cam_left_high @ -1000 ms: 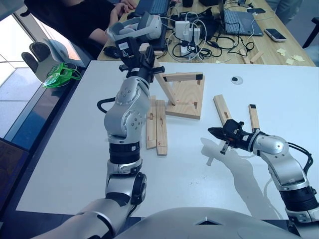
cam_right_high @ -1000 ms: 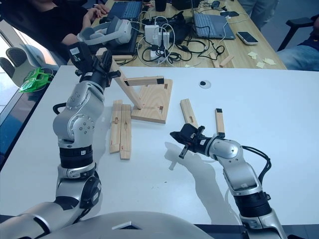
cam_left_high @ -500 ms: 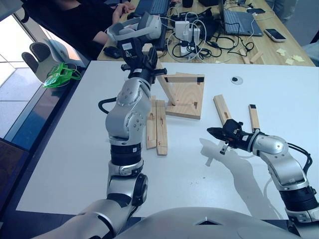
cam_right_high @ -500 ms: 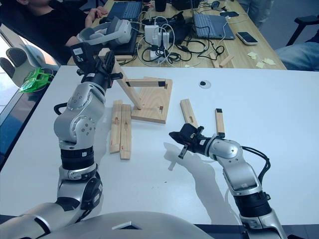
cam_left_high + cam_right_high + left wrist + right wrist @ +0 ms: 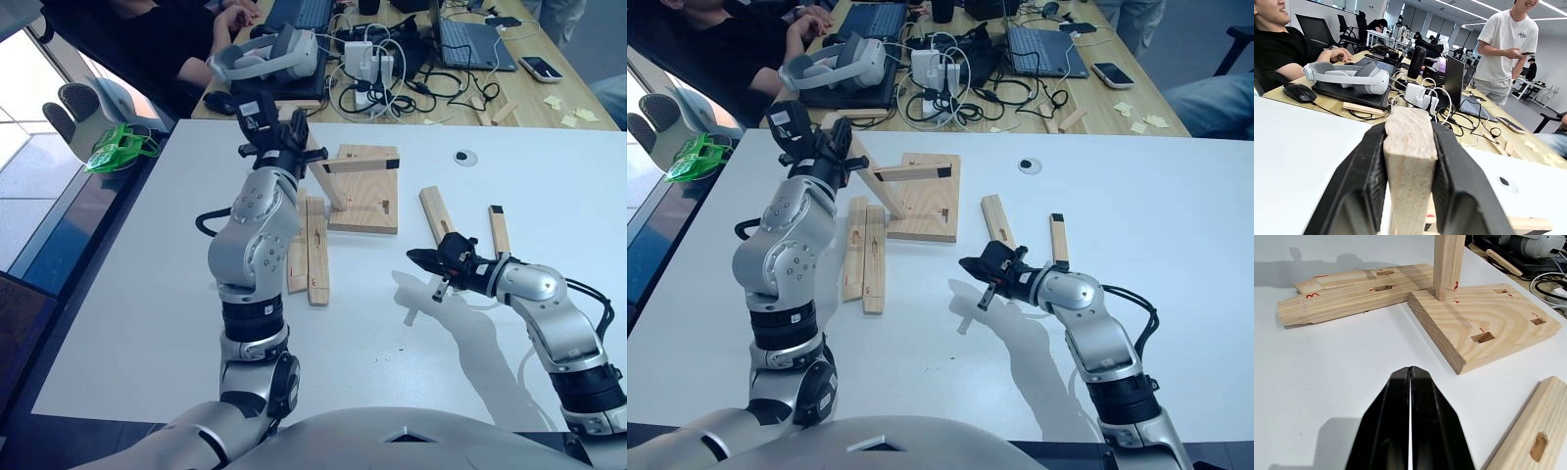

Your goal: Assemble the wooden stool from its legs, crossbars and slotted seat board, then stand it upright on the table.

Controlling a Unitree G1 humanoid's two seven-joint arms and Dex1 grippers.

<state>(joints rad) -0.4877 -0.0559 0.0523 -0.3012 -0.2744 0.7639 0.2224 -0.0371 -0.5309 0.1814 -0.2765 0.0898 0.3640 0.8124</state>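
The left gripper [image 5: 287,147] is clamped on a leg [image 5: 1409,161] that seems to sit in a slot of the seat board [image 5: 372,196]; the right gripper [image 5: 1410,374], tips pressed together, hangs empty.

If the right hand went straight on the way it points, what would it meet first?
The shut right hand would probably meet the seat board's near corner, beside the two loose legs; depth is unclear.

The white table [image 5: 127,294] bears the slotted seat board [image 5: 370,201], 2 touching legs [image 5: 316,250], and 2 separate wooden pieces [image 5: 435,215].
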